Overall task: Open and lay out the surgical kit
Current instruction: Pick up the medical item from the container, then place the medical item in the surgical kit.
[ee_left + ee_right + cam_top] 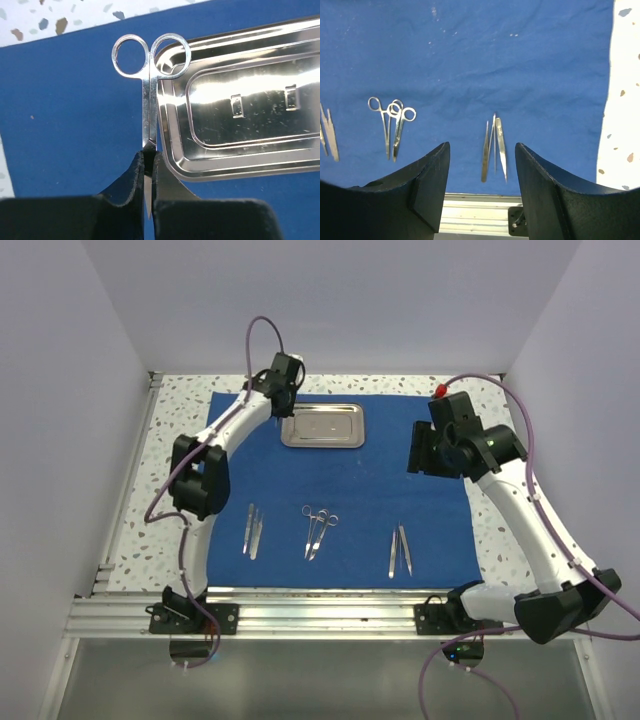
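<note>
Closest in, the left fingers [125,185] are clamped on the blades of ring-handled scissors [148,100]. The rings point away from them, one overlapping the corner rim of the steel tray [240,100] just to their right. I see the right fingers [427,180] standing apart, holding nothing, above the spread blue cloth wrap [470,50]. Tweezers [495,145] lie just ahead of their gap, and forceps [392,125] further left.
</note>
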Tool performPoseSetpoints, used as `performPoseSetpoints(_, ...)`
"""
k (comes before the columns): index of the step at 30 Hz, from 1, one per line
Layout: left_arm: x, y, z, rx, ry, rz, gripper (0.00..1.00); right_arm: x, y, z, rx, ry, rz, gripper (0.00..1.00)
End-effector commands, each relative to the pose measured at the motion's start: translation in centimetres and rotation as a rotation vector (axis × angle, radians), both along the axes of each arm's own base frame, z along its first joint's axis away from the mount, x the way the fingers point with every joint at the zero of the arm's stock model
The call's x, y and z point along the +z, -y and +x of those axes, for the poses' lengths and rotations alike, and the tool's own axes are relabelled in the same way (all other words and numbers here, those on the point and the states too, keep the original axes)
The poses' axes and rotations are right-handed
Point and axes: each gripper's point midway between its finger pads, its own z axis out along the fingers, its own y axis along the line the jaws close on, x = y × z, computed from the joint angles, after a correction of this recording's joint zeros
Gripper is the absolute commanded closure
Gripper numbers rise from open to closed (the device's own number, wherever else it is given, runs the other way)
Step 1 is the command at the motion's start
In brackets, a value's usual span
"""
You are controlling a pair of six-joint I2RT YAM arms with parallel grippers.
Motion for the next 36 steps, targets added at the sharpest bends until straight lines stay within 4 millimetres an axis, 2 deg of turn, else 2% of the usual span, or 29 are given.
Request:
performPoseSetpoints(1, 7.5, 0.3, -0.5, 0.041, 0.110, -0.097, 1.00, 0.8, -0.6, 0.1, 0.035, 0.049, 0.044, 0.41)
performPoseSetpoints(2, 6.7, 0.5, -1.4, 0.042, 0.077, -0.108, 1.00, 0.8, -0.6, 0.1, 0.038, 0.050, 0.048, 0.41)
performPoseSetpoints(3, 7.7, 0.9, -2.5, 0.045, 0.076, -0.157, 1.00, 0.9, -0.6, 0.0, 0.041, 0.056, 0.050, 0.41)
performPoseSetpoints(4, 7.8, 1.9, -3.6, 0.034, 0.073, -0.180, 1.00, 0.9, -0.7, -0.1, 0.046, 0.061, 0.056, 0.41)
performPoseSetpoints(5, 5.1, 2.2, -5.9, 0.027, 0.008, -0.164, 1.00, 0.8, -0.6, -0.2, 0.047, 0.063, 0.059, 0.41)
performPoseSetpoints(6, 6.7, 2.8, -7.5, 0.034, 0.033, -0.207, 1.00, 0.6, -0.6, -0.3, 0.047, 0.063, 0.062, 0.41)
performPoseSetpoints(7, 6.3, 5.1, -9.6, 0.000, 0.020, -0.223, 1.00, 0.2, -0.6, -0.4, 0.049, 0.055, 0.064, 0.41)
performPoseSetpoints(8, 4.1, 5.6, -12.2, -0.002, -0.038, -0.212, 1.00, 0.2, -0.8, -0.6, 0.059, 0.059, 0.078, 0.41)
performPoseSetpoints(9, 4.6, 6.6, -14.0, -0.012, -0.041, -0.245, 1.00, 0.1, -0.9, -0.8, 0.057, 0.057, 0.087, 0.41)
performPoseSetpoints(10, 3.9, 8.8, -16.5, -0.019, -0.072, -0.279, 1.00, -0.4, -1.0, -0.9, 0.064, 0.050, 0.092, 0.41)
performPoseSetpoints(11, 3.0, 9.1, -18.6, -0.015, -0.103, -0.280, 1.00, -0.3, -1.2, -1.2, 0.071, 0.050, 0.110, 0.41)
performPoseSetpoints(12, 2.4, 11.0, -20.9, -0.009, -0.137, -0.320, 1.00, -0.6, -1.3, -1.4, 0.072, 0.041, 0.117, 0.41)
performPoseSetpoints(13, 2.2, 11.8, -22.1, -0.010, -0.150, -0.347, 1.00, -0.7, -1.4, -1.6, 0.073, 0.038, 0.126, 0.41)
performPoseSetpoints(14, 0.9, 11.8, -23.6, -0.001, -0.182, -0.350, 1.00, -0.5, -1.5, -1.9, 0.076, 0.046, 0.137, 0.41)
performPoseSetpoints(15, 1.2, 12.9, -25.3, 0.018, -0.197, -0.409, 1.00, -0.5, -1.7, -2.2, 0.081, 0.041, 0.154, 0.42)
performPoseSetpoints(16, 1.2, 13.7, -25.8, 0.019, -0.197, -0.451, 1.00, -0.7, -1.7, -2.7, 0.083, 0.030, 0.158, 0.42)
performPoseSetpoints(17, 0.2, 13.6, -26.8, 0.031, -0.222, -0.458, 1.00, -0.7, -1.7, -2.9, 0.083, 0.028, 0.163, 0.42)
performPoseSetpoints(18, 0.5, 14.2, -27.7, 0.052, -0.227, -0.495, 1.00, -0.8, -1.9, -3.6, 0.100, 0.028, 0.161, 0.42)
performPoseSetpoints(23, -1.1, 14.3, -30.0, 0.129, -0.239, -0.477, 1.00, -1.0, -2.3, -5.2, 0.151, 0.044, 0.140, 0.41)
performPoseSetpoints(29, -1.4, 17.0, -32.3, 0.129, -0.255, -0.500, 0.99, -1.3, -2.5, -6.7, 0.183, 0.053, 0.156, 0.41)
performPoseSetpoints(31, -1.2, 17.7, -33.6, 0.118, -0.269, -0.484, 0.86, -0.9, -2.2, -7.0, 0.179, 0.071, 0.155, 0.41)
performPoseSetpoints(32, -1.4, 17.9, -33.8, 0.115, -0.269, -0.472, 0.56, -0.7, -1.8, -7.0, 0.172, 0.081, 0.144, 0.41)
performPoseSetpoints(33, -1.3, 18.0, -34.5, 0.107, -0.274, -0.459, 0.41, -0.3, -1.6, -7.2, 0.168, 0.087, 0.139, 0.41)
performPoseSetpoints(34, -0.9, 18.5, -34.6, 0.091, -0.271, -0.462, 0.17, 0.0, -1.4, -7.3, 0.166, 0.094, 0.136, 0.39)
performPoseSetpoints(35, -0.7, 18.6, -34.5, 0.084, -0.260, -0.451, 0.01, 0.2, -1.2, -7.3, 0.155, 0.103, 0.130, 0.38)
performPoseSetpoints(36, -0.6, 18.1, -35.0, 0.077, -0.260, -0.417, 0.00, 0.5, -1.1, -7.4, 0.155, 0.103, 0.133, 0.37)
